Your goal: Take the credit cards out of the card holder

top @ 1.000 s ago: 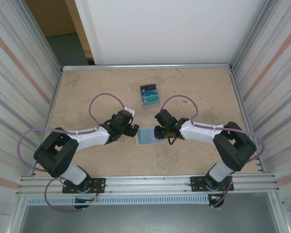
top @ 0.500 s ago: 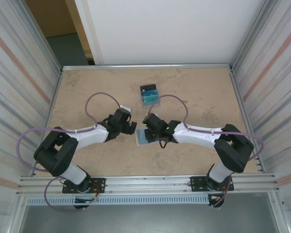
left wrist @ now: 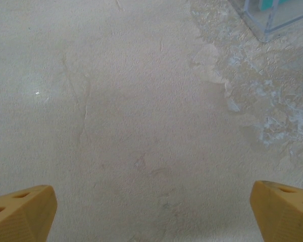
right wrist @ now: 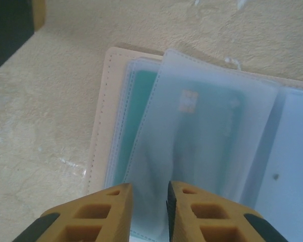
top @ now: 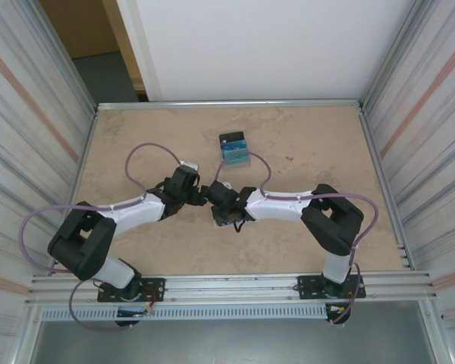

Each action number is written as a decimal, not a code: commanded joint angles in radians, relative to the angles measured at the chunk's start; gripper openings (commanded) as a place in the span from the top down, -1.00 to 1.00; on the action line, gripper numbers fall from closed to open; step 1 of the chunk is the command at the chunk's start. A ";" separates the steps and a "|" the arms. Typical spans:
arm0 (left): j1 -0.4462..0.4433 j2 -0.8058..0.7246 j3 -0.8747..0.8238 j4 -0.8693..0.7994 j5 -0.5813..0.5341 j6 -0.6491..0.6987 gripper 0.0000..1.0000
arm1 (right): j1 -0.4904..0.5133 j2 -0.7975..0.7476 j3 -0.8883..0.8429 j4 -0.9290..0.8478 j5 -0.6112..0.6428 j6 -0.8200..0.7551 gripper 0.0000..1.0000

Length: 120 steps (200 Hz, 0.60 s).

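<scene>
Right, over to the right gripper [right wrist: 148, 201] first. Hangs directly above the card holder [right wrist: 97, 131], near the middle of the table [top: 136, 144]. Narrow at the fingers, only a slit between them, nothing visibly held. Points down at the near edge of a clear sleeve [right wrist: 166, 70]; cannot tell if touching.

Now to the holder itself. Lies open and flat, tan border at the left, pale blue inside at the right. Carries the credit cards [right wrist: 212, 151] in its sleeves: a teal card [right wrist: 141, 116] at the left, then a darker card [right wrist: 217, 126] with a gold chip, overlapping the teal one and tilted a little.

Across to the left gripper [left wrist: 151, 214]. Spread wide, holding nothing, over bare tabletop, just beside the right one in the top view.

Farther back, apart from both, a clear box [top: 248, 159] with black, blue and teal pieces stacked inside.
</scene>
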 commanded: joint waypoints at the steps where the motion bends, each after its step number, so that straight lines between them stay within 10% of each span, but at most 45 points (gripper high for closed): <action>1: 0.002 -0.028 -0.002 -0.010 -0.001 -0.016 -0.97 | 0.006 0.023 0.030 -0.024 0.003 0.019 0.43; 120: 0.002 -0.032 0.008 -0.020 0.001 -0.008 -0.97 | 0.006 0.051 -0.020 -0.006 -0.043 0.029 0.27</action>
